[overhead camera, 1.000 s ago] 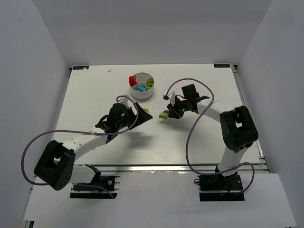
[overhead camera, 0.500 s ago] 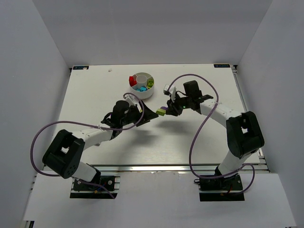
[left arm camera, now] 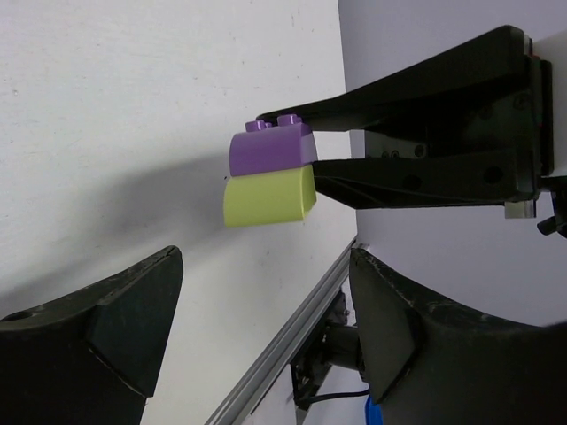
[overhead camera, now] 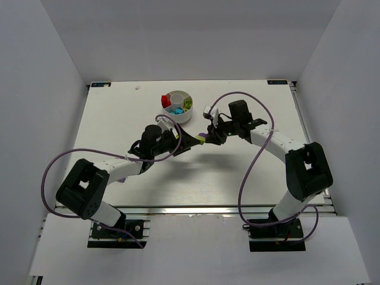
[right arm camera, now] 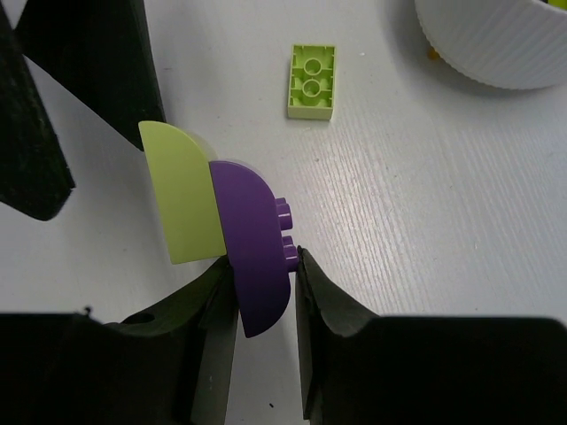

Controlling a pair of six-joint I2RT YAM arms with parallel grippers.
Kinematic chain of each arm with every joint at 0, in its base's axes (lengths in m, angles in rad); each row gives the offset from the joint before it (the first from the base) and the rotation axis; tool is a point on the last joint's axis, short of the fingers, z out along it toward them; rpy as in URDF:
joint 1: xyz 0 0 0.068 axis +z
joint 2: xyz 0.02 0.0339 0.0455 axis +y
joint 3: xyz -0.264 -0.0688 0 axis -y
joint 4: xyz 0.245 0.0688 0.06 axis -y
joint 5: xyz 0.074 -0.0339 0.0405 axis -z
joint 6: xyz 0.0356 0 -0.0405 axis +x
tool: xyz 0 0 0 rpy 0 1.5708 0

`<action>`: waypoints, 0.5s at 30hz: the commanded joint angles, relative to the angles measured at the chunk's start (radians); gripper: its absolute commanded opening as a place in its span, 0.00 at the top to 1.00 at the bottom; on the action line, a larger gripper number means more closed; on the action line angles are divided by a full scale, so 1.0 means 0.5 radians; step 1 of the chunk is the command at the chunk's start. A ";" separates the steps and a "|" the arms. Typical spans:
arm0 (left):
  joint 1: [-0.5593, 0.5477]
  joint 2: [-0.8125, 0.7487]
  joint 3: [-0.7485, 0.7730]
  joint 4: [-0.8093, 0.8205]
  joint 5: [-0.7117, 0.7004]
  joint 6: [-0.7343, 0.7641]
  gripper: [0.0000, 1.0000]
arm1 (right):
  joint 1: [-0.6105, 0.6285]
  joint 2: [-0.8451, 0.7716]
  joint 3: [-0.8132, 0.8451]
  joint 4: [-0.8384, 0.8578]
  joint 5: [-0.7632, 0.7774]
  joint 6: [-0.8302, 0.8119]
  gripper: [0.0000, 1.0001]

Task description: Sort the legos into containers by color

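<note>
Purple brick [right arm camera: 252, 243] clamped in right end effector [right arm camera: 263, 292] — left end effector [left arm camera: 264, 261] gaping.

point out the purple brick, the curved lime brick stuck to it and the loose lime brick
purple brick [right arm camera: 252, 221]: right wrist view, its curved side
curved lime brick [right arm camera: 184, 195]: right wrist view, its broad face
loose lime brick [right arm camera: 312, 81]: right wrist view, its top face

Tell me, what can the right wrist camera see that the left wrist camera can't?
Only right wrist: a loose lime brick lying upside down and the white dish rim. Only left wrist: the metal edge rail. Both: the right claw pinching a purple brick with a lime wedge stuck on, facing the open left claw.
</note>
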 commanded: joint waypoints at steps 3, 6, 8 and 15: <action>0.010 0.030 0.062 0.102 0.000 -0.067 0.19 | 0.018 -0.122 0.015 0.009 -0.101 -0.001 1.00; 0.013 0.051 0.059 0.161 -0.022 -0.098 0.22 | 0.021 -0.138 0.012 0.000 -0.110 -0.011 1.00; 0.013 0.061 0.050 0.216 -0.031 -0.131 0.22 | 0.018 -0.150 0.006 -0.006 -0.113 -0.017 1.00; 0.016 0.067 0.022 0.342 -0.019 -0.199 0.23 | 0.028 -0.175 -0.031 -0.009 -0.119 -0.026 1.00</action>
